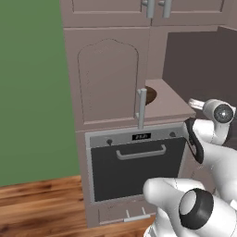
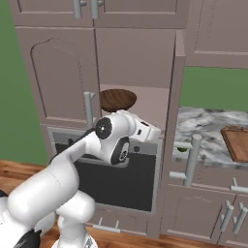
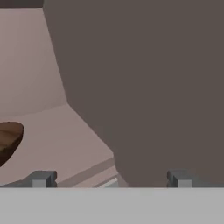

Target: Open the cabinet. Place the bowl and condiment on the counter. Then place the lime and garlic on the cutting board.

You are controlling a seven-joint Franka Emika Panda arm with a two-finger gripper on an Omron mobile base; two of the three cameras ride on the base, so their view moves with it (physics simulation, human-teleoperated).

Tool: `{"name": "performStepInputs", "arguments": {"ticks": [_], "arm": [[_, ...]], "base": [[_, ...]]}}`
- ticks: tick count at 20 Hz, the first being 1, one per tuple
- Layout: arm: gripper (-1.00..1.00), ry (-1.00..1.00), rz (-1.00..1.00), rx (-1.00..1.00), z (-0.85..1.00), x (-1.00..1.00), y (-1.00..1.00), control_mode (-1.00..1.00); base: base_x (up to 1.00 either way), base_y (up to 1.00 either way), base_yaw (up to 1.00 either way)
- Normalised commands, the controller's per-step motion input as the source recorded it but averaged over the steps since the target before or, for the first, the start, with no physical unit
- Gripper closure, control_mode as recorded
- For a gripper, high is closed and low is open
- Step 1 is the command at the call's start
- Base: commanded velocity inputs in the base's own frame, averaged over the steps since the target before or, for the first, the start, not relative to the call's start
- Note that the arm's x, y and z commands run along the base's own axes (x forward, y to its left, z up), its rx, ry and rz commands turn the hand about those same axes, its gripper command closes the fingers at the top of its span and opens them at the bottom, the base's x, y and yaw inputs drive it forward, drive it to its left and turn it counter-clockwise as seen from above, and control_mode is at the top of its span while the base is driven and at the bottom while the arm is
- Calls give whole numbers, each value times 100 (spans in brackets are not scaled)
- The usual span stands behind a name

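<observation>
The cabinet (image 1: 109,76) has its right door (image 2: 177,92) swung open, while the arched left door stays shut. On the shelf inside sits the dark-brown bowl (image 1: 151,95) (image 2: 117,99); in the hand view its edge shows at the left (image 3: 8,139). My gripper (image 3: 110,179) is open with nothing between its fingers. It hovers at the shelf's front right (image 2: 152,131), to the right of the bowl and apart from it. The counter (image 2: 208,128) carries the cutting board (image 2: 236,143) at far right. A small green ball, probably the lime (image 2: 182,147), peeks out behind the open door's handle.
An oven (image 1: 136,166) with a grey bar handle sits below the shelf. The open door's handle (image 2: 193,157) sticks out beside the counter. Wall cabinets (image 2: 87,9) hang above. My arm's elbow (image 2: 111,135) is in front of the oven.
</observation>
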Motion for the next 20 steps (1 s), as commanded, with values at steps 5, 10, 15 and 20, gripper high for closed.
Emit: {"name": "performStepInputs", "arguments": {"ticks": [5, 10, 15, 20], "arm": [[-100, 0, 20, 3, 0, -2, 45, -100], [-100, 0, 22, 0, 0, 0, 53, -100], [-100, 0, 19, 0, 0, -4, 55, -100], [-100, 0, 13, 0, 5, -19, 54, -100]], "base": [[0, 0, 0], [0, 0, 0], [0, 0, 0], [0, 0, 0]]}}
